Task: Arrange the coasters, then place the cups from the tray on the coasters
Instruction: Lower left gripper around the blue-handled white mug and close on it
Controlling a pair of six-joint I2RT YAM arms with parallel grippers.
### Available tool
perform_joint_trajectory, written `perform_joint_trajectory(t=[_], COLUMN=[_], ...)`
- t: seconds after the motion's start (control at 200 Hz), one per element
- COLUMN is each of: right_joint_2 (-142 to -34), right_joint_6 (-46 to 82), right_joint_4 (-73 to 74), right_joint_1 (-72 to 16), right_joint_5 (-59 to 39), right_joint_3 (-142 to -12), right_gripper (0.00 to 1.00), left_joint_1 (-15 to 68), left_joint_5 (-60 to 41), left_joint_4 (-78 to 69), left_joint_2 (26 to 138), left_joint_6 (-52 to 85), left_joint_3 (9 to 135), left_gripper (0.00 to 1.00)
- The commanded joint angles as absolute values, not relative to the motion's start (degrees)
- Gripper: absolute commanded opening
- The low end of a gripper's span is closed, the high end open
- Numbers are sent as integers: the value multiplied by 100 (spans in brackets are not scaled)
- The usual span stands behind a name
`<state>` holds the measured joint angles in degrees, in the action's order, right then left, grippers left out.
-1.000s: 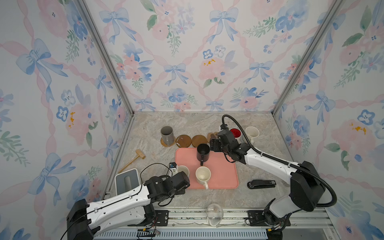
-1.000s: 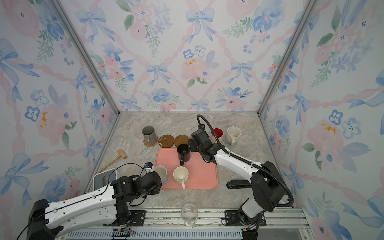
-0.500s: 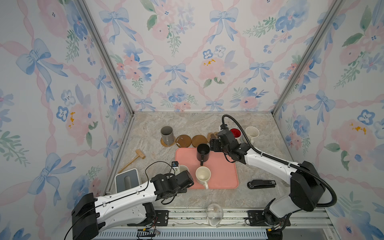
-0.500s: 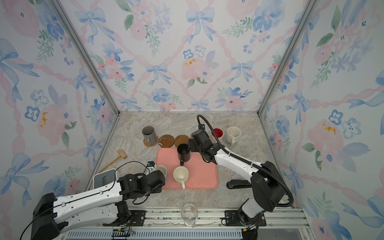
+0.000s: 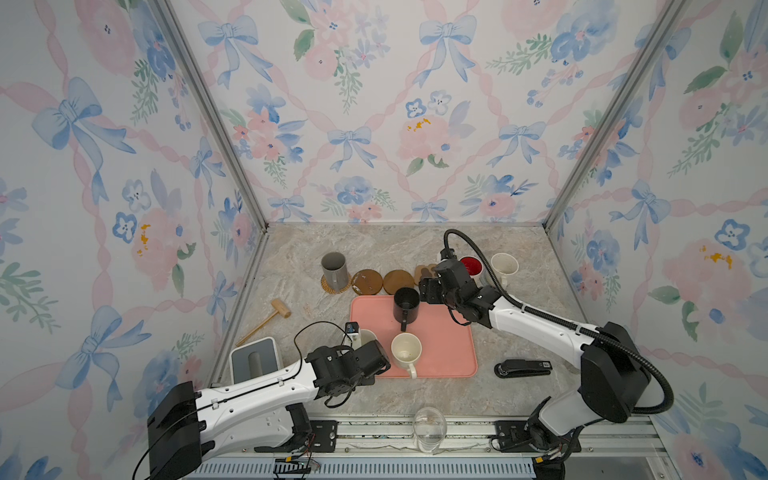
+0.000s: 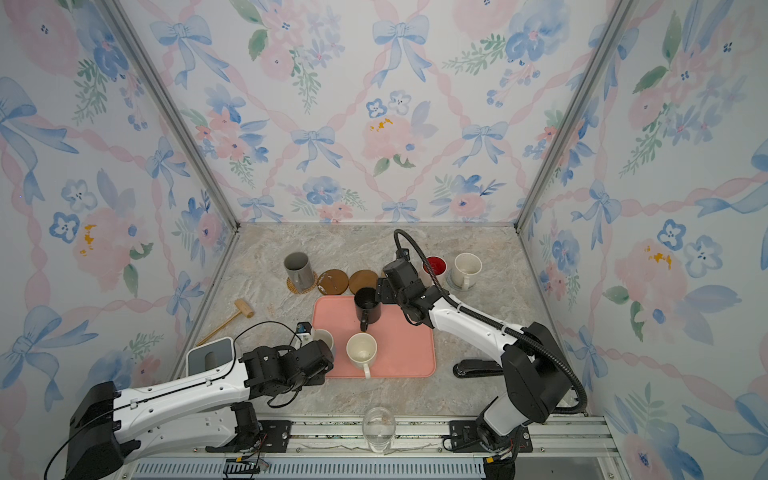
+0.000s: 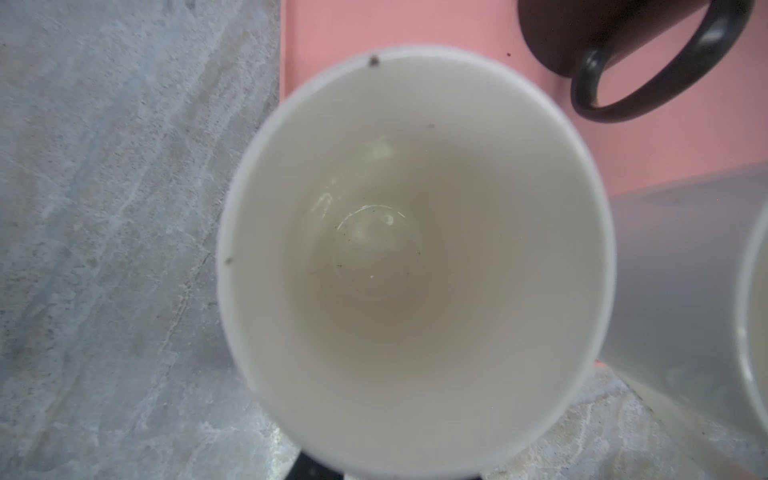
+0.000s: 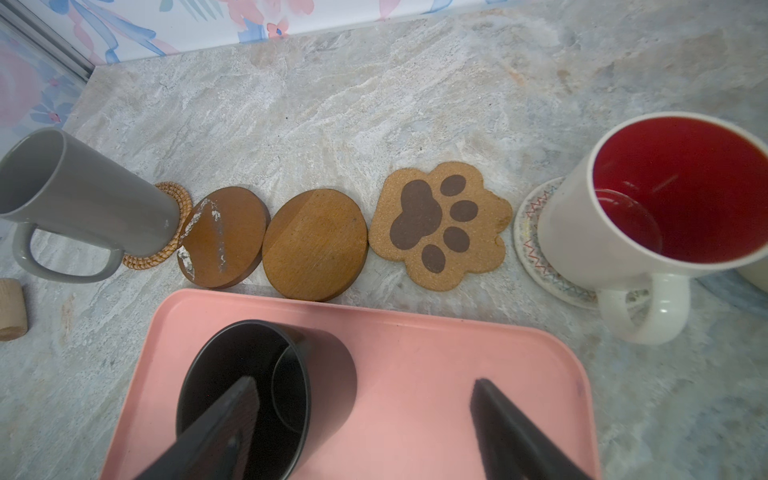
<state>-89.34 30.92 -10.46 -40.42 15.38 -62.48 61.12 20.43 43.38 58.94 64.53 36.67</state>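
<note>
Read the clock in a top view, twelve toward the back wall [image 5: 395, 124]. Find the black mug [image 5: 406, 305] at eleven o'clock on the tray [image 5: 440, 349], handle toward six. See the right gripper [image 8: 363, 382] spread wide, both fingers outside the mug, above and to the right of it, clamping nothing yet. Move over the mug and lower for purchase on the wall, then close firmly; expect a slick glazed surface, so lift straight up without tilt. Carry to the bare brown round coaster [image 8: 316, 245] at twelve o'clock from the mug, or the paw-print coaster [image 8: 440, 224] at one, and centre before release. Cannot tell if the left gripper [image 5: 374, 360], narrowly open and closing, holds yet: hidden beneath the wrist, poised over the white-inside cup [image 7: 415, 249] at the tray's nine o'clock edge. Mind the cream mug [image 5: 406, 351] just beside, at four o'clock from that cup.
</note>
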Motion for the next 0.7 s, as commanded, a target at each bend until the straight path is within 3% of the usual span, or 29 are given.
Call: perform_joint_trajectory(t=[0.0, 0.49, 0.59, 0.695], right_joint_2=[-9000, -9009, -9013, -9018], right_joint_6=[3111, 3121, 3122, 3128], right_joint_4=[-1107, -1110, -1110, -1107], right_joint_1=[-3963, -3959, -3963, -3959], right_joint_5=[1512, 1503, 1502, 1503], right_joint_3=[-6263, -6273, -6275, -6280], right_gripper=[83, 83, 83, 83], left_joint_1=[6126, 6130, 6128, 6129], left_joint_5=[2259, 2350, 2355, 2357], left_joint_4=[4412, 4399, 4399, 4403], left_joint_2=[5963, 6142, 6169, 6203], left_joint_6=[6351, 6295, 6288, 6282], left_joint_3=[3786, 3832, 3832, 3832], left_gripper=[26, 20, 16, 5])
